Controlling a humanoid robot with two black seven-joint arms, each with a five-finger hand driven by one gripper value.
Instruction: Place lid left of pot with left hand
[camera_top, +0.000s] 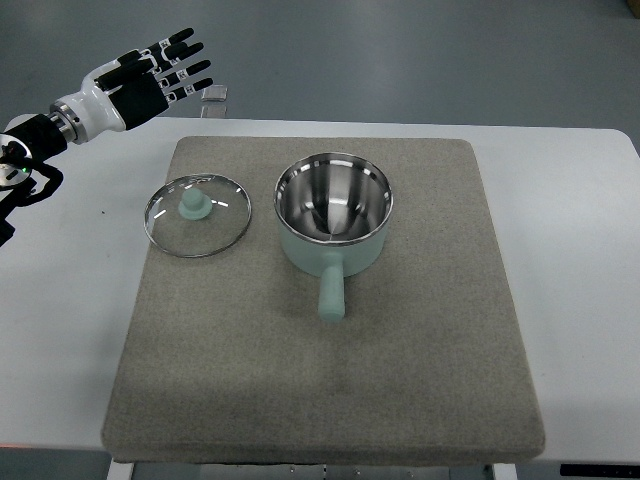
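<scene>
From the top view, the left hand (140, 80) hangs over the table's (580, 240) far-left corner with its fingers (180, 55) spread and holding nothing — well apart from everything on the grey mat (420, 370). Below and to the right of those fingers, the glass lid (197, 214) lies flat on the mat, mint knob up, just beside the open mint saucepan (333, 213) — lid on the pan's left, not touching it.

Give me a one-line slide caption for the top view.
Glass lid lies on the grey mat left of the open mint pot; left hand open, raised clear.
</scene>
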